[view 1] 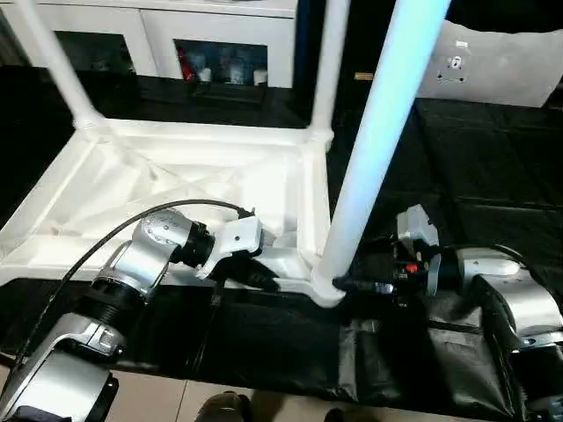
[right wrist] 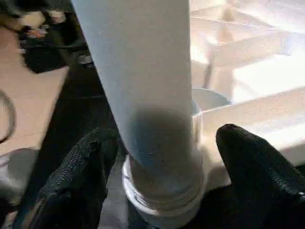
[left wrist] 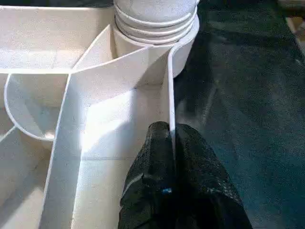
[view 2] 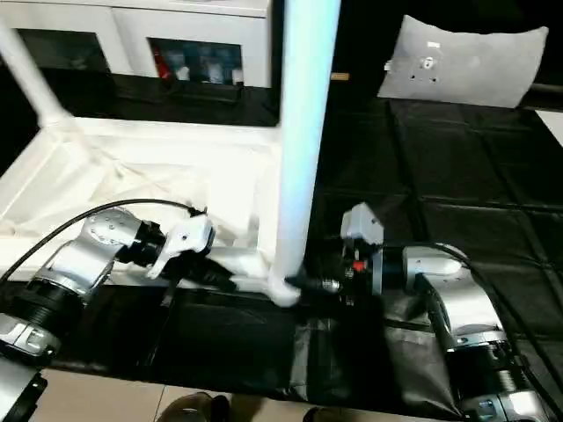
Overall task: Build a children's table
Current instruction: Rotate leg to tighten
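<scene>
The children's table lies upside down on the black mat, its ribbed white top (view 1: 132,189) facing up. Three white legs stand in its corner sockets: far left (view 1: 53,61), far right (view 1: 327,70) and the near right leg (view 1: 378,132). My left gripper (view 1: 264,280) is shut on the top's thin near rim (left wrist: 170,86), just left of that near right corner socket (left wrist: 157,28). My right gripper (view 1: 347,286) is open, one black finger (right wrist: 88,157) on each side of the near right leg's base (right wrist: 157,143).
The black mat (view 1: 475,176) covers the workbench to the right and behind. A white cabinet (view 1: 176,35) stands at the back, and a grey pad (view 1: 493,66) lies at the back right. The bench's near edge and the floor with a shoe (view 1: 220,409) run below my arms.
</scene>
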`<state>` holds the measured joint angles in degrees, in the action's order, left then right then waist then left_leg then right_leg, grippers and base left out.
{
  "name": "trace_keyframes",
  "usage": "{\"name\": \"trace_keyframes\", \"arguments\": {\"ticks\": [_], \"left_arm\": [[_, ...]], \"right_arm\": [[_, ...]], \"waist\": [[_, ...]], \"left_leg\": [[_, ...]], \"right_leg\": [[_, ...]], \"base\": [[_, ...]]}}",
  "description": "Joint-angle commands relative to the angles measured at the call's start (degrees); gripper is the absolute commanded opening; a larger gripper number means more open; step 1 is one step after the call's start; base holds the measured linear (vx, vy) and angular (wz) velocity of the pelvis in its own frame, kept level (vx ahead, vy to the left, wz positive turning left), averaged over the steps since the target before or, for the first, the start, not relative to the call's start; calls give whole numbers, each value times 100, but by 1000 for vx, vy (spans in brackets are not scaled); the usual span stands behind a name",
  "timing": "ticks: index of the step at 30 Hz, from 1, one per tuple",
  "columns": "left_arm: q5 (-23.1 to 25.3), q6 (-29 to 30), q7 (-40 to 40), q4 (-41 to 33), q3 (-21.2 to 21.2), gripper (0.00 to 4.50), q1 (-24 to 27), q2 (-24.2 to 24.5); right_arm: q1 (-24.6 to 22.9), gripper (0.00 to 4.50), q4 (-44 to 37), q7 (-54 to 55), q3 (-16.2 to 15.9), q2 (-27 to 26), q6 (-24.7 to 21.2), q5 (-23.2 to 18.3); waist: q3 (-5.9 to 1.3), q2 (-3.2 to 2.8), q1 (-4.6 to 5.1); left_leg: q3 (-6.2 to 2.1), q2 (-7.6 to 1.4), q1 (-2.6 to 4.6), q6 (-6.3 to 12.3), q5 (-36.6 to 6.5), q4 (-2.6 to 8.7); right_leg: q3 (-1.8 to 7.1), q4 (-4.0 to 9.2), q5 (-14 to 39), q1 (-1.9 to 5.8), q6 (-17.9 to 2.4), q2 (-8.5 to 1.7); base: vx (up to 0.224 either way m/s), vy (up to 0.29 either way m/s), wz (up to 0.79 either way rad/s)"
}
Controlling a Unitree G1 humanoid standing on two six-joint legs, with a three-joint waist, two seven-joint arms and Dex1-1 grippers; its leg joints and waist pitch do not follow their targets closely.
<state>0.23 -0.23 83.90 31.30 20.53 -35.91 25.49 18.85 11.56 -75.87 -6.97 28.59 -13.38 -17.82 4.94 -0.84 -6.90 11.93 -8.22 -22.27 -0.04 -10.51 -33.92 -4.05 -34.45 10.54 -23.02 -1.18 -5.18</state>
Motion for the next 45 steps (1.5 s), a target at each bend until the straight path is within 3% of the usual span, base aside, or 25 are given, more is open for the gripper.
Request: {"name": "trace_keyframes", "arguments": {"ticks": [1,3,13,22,24,26,29,32,36,38,42,44,45], "left_arm": [[-38,-145,309,-115,182,0,-91,-13],[-57,-183,398,-147,221,0,-92,6],[-72,-216,483,-187,271,0,-62,-33],[-90,-195,477,-107,251,0,-89,-52],[-177,39,316,-121,163,0,-86,-156],[-196,161,102,-101,97,0,-91,-272],[-172,266,-231,-64,26,0,-100,-437],[-130,484,-747,-45,-68,0,-125,-694],[-80,1055,-1573,-14,-227,0,-220,-1190],[-81,1116,-1718,14,-277,0,-250,-1289],[161,1319,-3253,476,-551,0,-592,-2010],[249,1393,-3791,573,-680,0,-669,-2232],[301,1479,-4267,635,-811,0,-732,-2436]], "right_arm": [[103,334,-6,-164,-33,85,-13,-54],[172,320,55,-312,-101,87,-16,-77],[213,226,125,-586,-274,53,-134,-168],[91,199,-15,-642,-332,77,-368,-287],[-16,198,-204,-447,-319,39,-737,-369],[-81,198,-438,-134,-274,-89,-1067,-459],[-153,198,-717,359,-235,-348,-1289,-500],[-240,198,-964,1044,-259,-742,-1389,-373],[-165,198,-849,2417,-275,-1558,-1644,51],[-150,198,-851,2660,-266,-1686,-1734,114],[87,198,-96,4610,-118,-2851,-1740,702],[243,198,254,5262,25,-3184,-1611,887],[429,198,635,5917,194,-3485,-1449,1073]], "waist": [[-419,33,14],[-420,60,3],[-437,51,-74],[-442,44,-94],[-429,17,-96],[-430,31,-97],[-391,35,-92],[-354,44,-40],[-310,51,168],[-312,65,241],[-298,41,380],[-298,42,398],[-283,0,444]], "left_leg": [[-252,-603,169,304,-1156,433],[-246,-602,176,290,-1165,433],[-241,-598,179,362,-974,410],[-251,-598,181,291,-1010,413],[-250,-596,178,295,-1023,410],[-258,-603,176,302,-984,420],[-264,-605,193,169,-1300,454],[-313,-574,221,-120,-1811,476],[-387,-553,189,-347,-2112,522],[-405,-545,168,-299,-2102,528],[-388,-509,208,-359,-2255,523],[-401,-514,234,-364,-2360,523],[-402,-520,238,-427,-2476,543]], "right_leg": [[327,354,1012,241,-1538,-531],[327,350,1061,233,-1530,-530],[322,333,891,228,-1521,-525],[321,324,877,237,-1516,-523],[324,330,875,230,-1527,-527],[322,322,834,244,-1525,-516],[339,388,1356,217,-1414,-532],[355,492,2309,198,-1140,-580],[330,536,2908,166,-890,-569],[331,559,2951,197,-802,-580],[331,593,2922,99,-840,-536],[326,624,3082,114,-745,-553],[330,622,3017,71,-783,-534]], "base": [[0,0,0],[0,0,0],[0,0,0],[0,0,0],[0,0,0],[0,0,0],[0,0,0],[0,0,0],[0,0,0],[0,0,0],[0,0,0],[0,0,0],[0,0,0]]}}
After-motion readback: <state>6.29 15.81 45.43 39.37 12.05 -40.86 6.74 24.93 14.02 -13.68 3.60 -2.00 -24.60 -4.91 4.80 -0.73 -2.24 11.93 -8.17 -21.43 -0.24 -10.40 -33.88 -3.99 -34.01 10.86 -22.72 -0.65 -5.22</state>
